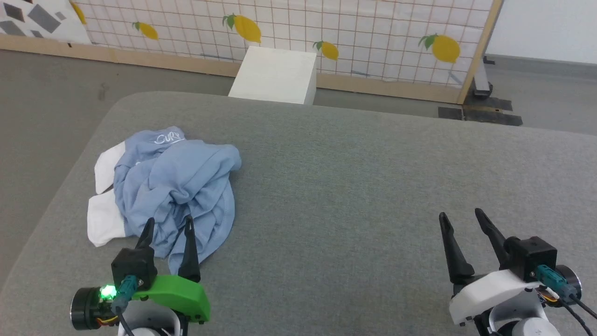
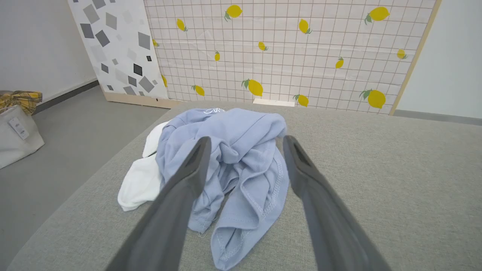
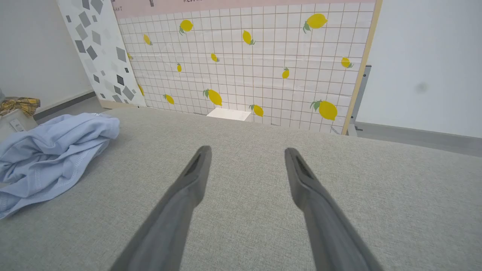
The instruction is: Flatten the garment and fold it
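Garment (image 1: 177,182) crumpled, left pincer (image 1: 169,218) at its near edge, right pincer (image 1: 460,213) apart, both wide open, empty

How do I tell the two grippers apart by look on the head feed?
Left gripper: long dark tapered fingers, black block, bright green shell, lit green lamp. Right gripper: same fingers and block, white shell. Both carry teal connectors.

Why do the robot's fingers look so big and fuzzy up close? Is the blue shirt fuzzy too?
Left wrist view: the left gripper's fingers sit close to the wide lens, so they loom large and soft, while the shirt is sharp, stitching visible. Right wrist view: the right gripper's fingers look the same. Head view: even light, soft shadows.
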